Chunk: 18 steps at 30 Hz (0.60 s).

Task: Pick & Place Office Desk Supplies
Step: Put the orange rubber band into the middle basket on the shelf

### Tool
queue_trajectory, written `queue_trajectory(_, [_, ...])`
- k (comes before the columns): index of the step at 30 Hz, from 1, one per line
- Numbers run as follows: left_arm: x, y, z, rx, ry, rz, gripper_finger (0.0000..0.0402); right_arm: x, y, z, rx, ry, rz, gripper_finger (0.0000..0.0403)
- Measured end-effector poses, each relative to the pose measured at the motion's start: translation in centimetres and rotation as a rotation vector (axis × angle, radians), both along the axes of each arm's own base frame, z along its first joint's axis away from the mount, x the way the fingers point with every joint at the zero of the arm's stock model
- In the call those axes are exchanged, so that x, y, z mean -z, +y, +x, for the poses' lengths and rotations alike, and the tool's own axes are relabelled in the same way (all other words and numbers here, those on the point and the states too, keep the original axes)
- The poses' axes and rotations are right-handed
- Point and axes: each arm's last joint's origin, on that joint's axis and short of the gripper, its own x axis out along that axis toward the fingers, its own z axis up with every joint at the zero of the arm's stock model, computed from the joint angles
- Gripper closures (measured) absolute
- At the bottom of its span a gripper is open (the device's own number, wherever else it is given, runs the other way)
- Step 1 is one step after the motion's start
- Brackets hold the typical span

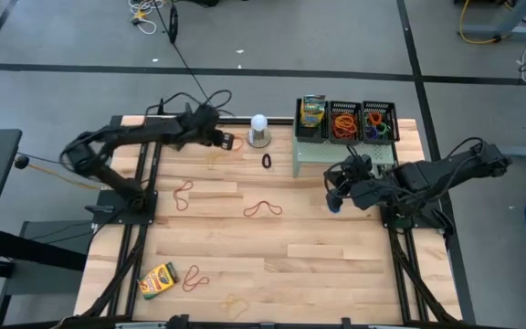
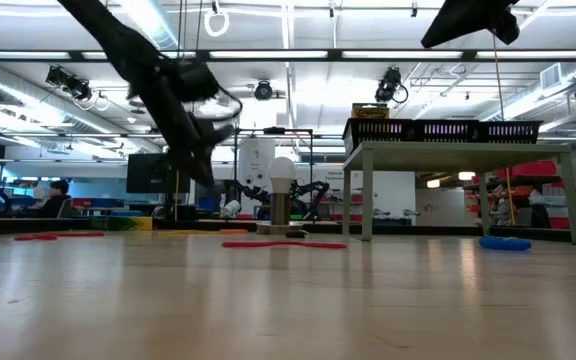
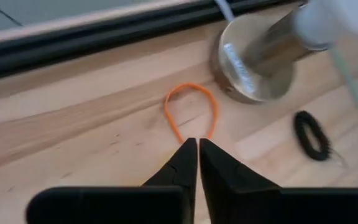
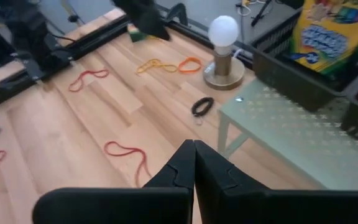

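Across the wooden bench (image 1: 290, 256), my left arm stretches toward the far edge with its left claw (image 3: 198, 144) pinched together just above an orange rubber band (image 3: 191, 109) beside the ball's metal base (image 3: 253, 62), while my right arm hovers folded, right claw (image 4: 194, 146) together and empty.

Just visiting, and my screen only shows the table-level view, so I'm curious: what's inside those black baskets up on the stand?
Observer: The basket nearest the ball holds a crayon box; the middle one holds tangled rubber bands, the far one coloured coil wristbands.
Operator: Any more crayons?
Observer: Yes, a second box lies at the opposite table edge, on the left arm's side.
Operator: What's the left arm near?
Observer: Its pincer points at an orange band lying beside the ball's metal base.
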Motion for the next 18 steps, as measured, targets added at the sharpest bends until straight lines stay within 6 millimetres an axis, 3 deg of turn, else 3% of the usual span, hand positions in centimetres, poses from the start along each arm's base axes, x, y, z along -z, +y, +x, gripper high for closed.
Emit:
queue_trajectory(4, [2.0,2.2,1.5,0.021,0.050,-0.060,0.0342,0.1,0.5,0.2,-0.022,-0.002,0.006,0.0396])
queue_trajectory(10, [4.1,3.8,3.5,0.003,0.129,-0.108,0.0293,0.2,0.8,0.7,-0.023,-0.018,0.008,0.0396])
queue_trajectory(14, [5.2,4.1,3.6,-0.058,0.224,-0.135,0.0288,0.2,0.8,0.7,-0.022,-0.023,0.009,0.0396])
queue_trajectory(18, [5.4,4.3,3.9,-0.068,0.205,-0.128,0.0288,0.2,0.8,0.7,-0.020,-0.024,0.007,0.0396])
